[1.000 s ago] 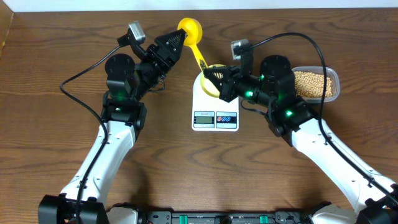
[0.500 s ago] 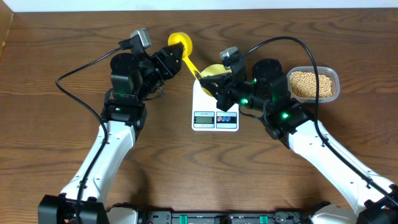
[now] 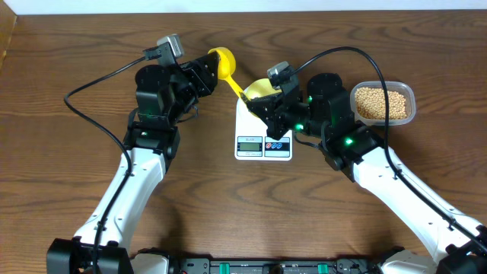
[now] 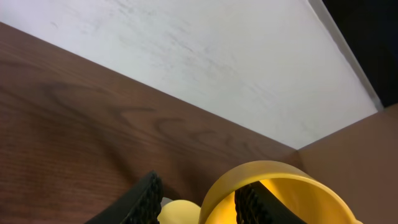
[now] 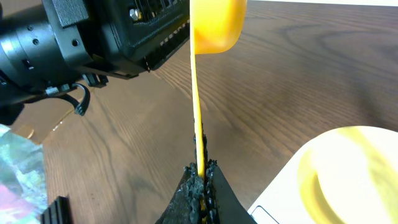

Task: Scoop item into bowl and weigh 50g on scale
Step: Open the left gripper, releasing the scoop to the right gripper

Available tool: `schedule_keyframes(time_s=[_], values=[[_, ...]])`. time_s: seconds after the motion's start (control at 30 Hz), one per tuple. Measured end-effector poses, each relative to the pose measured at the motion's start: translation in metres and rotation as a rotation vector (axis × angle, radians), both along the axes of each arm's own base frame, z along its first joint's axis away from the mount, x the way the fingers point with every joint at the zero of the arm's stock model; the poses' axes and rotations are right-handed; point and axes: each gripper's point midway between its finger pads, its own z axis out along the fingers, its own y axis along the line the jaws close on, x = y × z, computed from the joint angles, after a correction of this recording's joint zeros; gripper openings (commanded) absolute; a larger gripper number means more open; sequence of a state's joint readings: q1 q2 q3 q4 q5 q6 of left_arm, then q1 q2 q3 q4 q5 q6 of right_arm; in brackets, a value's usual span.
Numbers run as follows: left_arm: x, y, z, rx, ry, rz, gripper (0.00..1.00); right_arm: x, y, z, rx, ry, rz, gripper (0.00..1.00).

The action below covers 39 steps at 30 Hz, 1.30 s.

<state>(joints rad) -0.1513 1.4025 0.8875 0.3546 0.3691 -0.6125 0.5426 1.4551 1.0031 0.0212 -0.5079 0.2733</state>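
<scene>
The yellow scoop (image 3: 223,62) hangs in the air between my two grippers, tilted, with its cup to the upper left. My right gripper (image 3: 251,97) is shut on the scoop's thin handle (image 5: 196,93), its fingertips (image 5: 200,167) pinched together. My left gripper (image 3: 211,71) stands open around the cup's wall (image 4: 261,177), with one finger (image 4: 258,202) inside the cup and the other (image 4: 142,198) outside. The pale yellow bowl (image 3: 264,87) rests on the white scale (image 3: 264,144), partly hidden by my right gripper. The beans (image 3: 379,103) fill a clear tub at the right.
The tub's rim (image 3: 412,97) lies just behind my right arm. A white wall (image 4: 205,68) borders the table's far edge behind the scoop. Both arms' cables arch over the table. The bowl (image 5: 348,168) and scale corner (image 5: 273,202) show beside the handle in the right wrist view.
My right arm lowered the scoop a little. The cup came down onto the left gripper's fingers, and those jaws narrowed around its wall.
</scene>
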Motion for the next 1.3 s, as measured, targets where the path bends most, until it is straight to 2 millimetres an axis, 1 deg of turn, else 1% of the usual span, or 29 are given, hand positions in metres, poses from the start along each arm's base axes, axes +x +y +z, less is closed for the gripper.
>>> schedule_keyframes(time_s=[0.23,0.4,0.5,0.57,0.63,0.73,0.83,1.13,1.17,1.2,1.23,1.27,1.3], values=[[0.000,0.001,-0.002,0.034,-0.009,-0.004,0.40,-0.001,-0.001,0.000,-0.014,-0.015,0.005,0.01],[-0.001,0.000,-0.004,0.064,-0.016,-0.017,0.40,-0.005,-0.002,0.001,-0.022,-0.019,0.023,0.01],[-0.001,-0.001,-0.004,0.080,-0.022,-0.023,0.29,-0.007,-0.002,0.002,-0.022,-0.025,0.029,0.02],[-0.002,-0.002,-0.004,0.083,-0.024,-0.029,0.24,-0.007,-0.002,0.002,-0.023,-0.024,0.031,0.01],[-0.002,-0.003,-0.004,0.083,-0.024,-0.037,0.20,-0.007,-0.002,0.002,-0.022,-0.024,0.031,0.02],[-0.003,-0.005,-0.004,0.082,-0.023,-0.045,0.18,-0.007,-0.002,0.002,-0.023,-0.023,0.032,0.02],[-0.004,-0.006,-0.004,0.083,-0.026,-0.053,0.08,-0.007,-0.002,0.002,-0.024,-0.023,0.032,0.01],[-0.003,-0.004,-0.005,0.096,-0.031,-0.053,0.07,-0.003,-0.002,0.010,0.003,-0.043,0.015,0.02],[-0.003,-0.004,-0.005,0.095,-0.031,-0.055,0.07,-0.003,-0.002,0.011,0.007,-0.042,0.014,0.03],[-0.003,-0.004,-0.004,0.092,-0.029,-0.054,0.07,-0.003,-0.001,0.012,0.011,-0.041,0.013,0.15],[-0.003,-0.004,-0.004,0.082,-0.024,-0.051,0.07,-0.002,-0.001,0.014,0.021,-0.037,0.011,0.21],[-0.003,-0.004,-0.004,0.070,-0.017,-0.047,0.07,-0.003,0.000,0.015,0.029,-0.030,0.008,0.23],[-0.003,-0.004,-0.004,0.052,-0.008,-0.042,0.07,-0.003,0.000,0.017,0.037,-0.032,0.011,0.28]])
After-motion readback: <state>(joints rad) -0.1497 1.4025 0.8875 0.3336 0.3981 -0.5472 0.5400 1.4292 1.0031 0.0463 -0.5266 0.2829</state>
